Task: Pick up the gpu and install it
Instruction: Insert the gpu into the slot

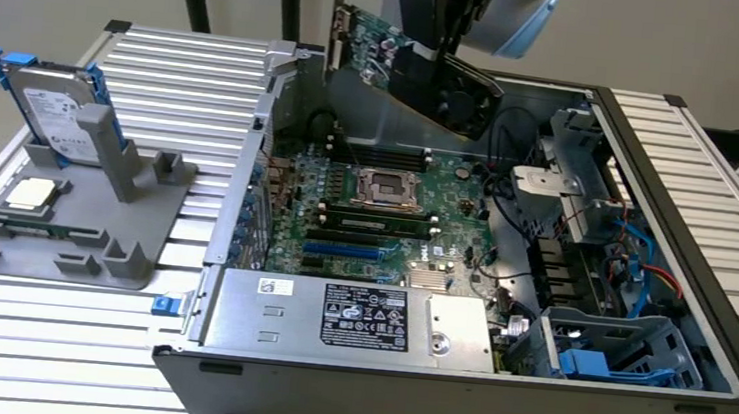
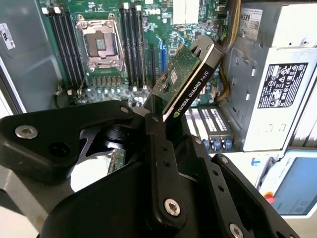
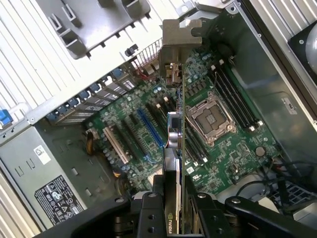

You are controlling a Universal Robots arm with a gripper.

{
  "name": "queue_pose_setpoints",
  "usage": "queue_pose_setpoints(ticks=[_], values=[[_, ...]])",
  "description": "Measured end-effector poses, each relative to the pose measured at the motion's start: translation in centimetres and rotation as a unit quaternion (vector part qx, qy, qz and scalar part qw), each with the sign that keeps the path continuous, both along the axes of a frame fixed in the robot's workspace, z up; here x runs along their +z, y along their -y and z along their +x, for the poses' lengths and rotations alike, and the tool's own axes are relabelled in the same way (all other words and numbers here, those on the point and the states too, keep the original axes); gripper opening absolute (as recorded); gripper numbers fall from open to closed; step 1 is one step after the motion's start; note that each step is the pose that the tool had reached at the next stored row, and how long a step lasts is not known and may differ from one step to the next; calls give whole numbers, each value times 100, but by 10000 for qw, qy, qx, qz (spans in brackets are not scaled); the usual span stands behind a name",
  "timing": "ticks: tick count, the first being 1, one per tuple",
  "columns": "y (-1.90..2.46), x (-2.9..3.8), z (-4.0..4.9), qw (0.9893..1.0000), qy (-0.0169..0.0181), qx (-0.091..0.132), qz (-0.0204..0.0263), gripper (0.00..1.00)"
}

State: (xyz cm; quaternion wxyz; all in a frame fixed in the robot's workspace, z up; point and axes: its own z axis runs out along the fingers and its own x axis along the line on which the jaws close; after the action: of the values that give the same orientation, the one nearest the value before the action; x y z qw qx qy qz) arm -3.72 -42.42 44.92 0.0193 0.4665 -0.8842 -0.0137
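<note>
My gripper (image 1: 446, 68) is shut on the gpu (image 1: 390, 48), a green card with a black cooler block, and holds it tilted in the air above the rear part of the open computer case (image 1: 255, 137). In the first wrist view the gpu (image 3: 175, 124) appears edge-on with its silver bracket (image 3: 174, 47) at the far end, hanging over the motherboard (image 3: 223, 148) and its blue slot (image 3: 148, 130). In the second wrist view the gpu (image 2: 190, 74) sticks out from between the black fingers (image 2: 157, 144), well above the motherboard (image 2: 124, 69).
At the exterior view's left, a grey fixture (image 1: 72, 241) carries a silver hard drive in a blue frame (image 1: 54, 109) and a square CPU chip (image 1: 32, 195). Inside the case are the power supply (image 1: 347, 315), an empty CPU socket (image 1: 385, 186), cables (image 1: 634, 250) and a blue drive cage (image 1: 611, 359).
</note>
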Motion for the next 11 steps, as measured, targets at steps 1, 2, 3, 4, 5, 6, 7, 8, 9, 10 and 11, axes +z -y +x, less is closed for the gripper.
queue_pose_setpoints(ticks=[1, 2, 3, 4, 5, 6, 7, 8, 9, 10, 11], values=[[0, 0, 0, 10000, 0, 21, 0, 0], [0, 0, 0, 10000, 0, 42, 0, 0], [0, 0, 0, 10000, 0, 61, 0, 0], [0, 0, 0, 10000, 0, 81, 0, 0], [0, 0, 0, 10000, 0, 98, 0, 0], [0, 0, 0, 9999, 0, 113, 0, 0], [0, 0, 0, 9999, 0, 127, 0, 0], [0, 0, 0, 9999, 0, 133, 0, 0], [0, 0, 0, 9999, 0, 133, 0, 0], [0, 0, 0, 9999, 0, 134, 0, 0], [0, 0, 0, 9999, 0, 134, 0, 0]])
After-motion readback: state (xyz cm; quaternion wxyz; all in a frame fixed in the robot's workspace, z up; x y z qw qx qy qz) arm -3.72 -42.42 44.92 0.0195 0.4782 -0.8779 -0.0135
